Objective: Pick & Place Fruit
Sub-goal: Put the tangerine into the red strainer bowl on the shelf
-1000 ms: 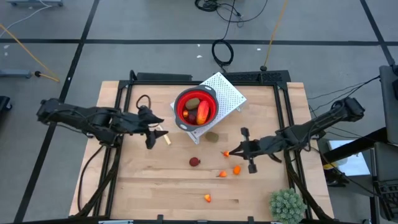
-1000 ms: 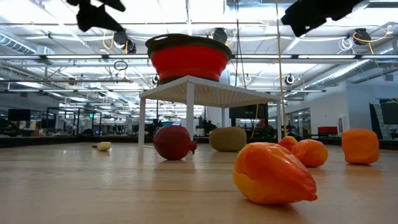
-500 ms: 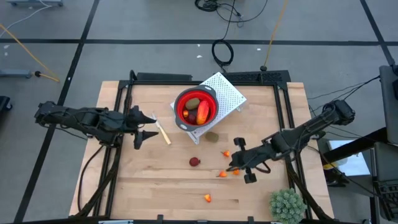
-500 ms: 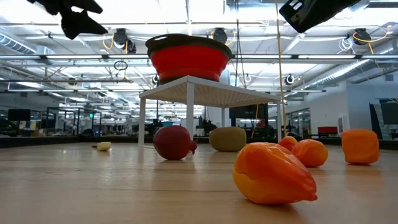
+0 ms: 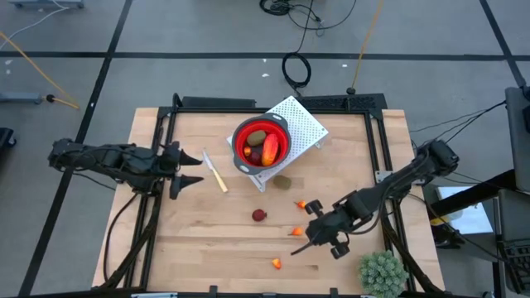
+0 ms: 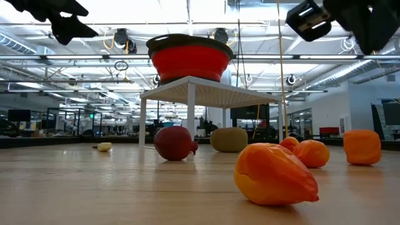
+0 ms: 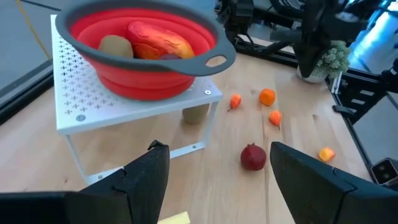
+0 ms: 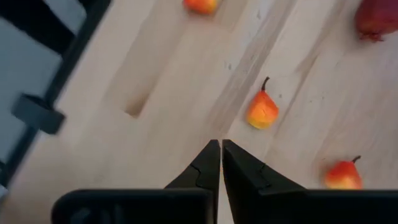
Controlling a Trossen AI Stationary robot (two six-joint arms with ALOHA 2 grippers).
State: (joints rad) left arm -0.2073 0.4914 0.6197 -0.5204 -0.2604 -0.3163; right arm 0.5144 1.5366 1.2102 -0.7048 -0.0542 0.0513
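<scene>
Left gripper (image 5: 184, 168) sits out at 9 o'clock on the table, fingers spread wide and empty, the knife (image 5: 215, 174) just beside it. Red bowl (image 5: 261, 142) on the white stand (image 5: 305, 122) at 12 already has some fruit in it. Loose fruit is mid-table: a dark red ball (image 5: 259, 215), an olive oval (image 5: 283, 181), and small orange pieces (image 5: 296, 231) down toward 5. Right gripper (image 5: 303, 245) hovers there with fingers pressed together, nothing held. Risk I see: coming down closed like that, it'd probably just knock an orange piece (image 8: 262, 107) rolling instead of grabbing it.
</scene>
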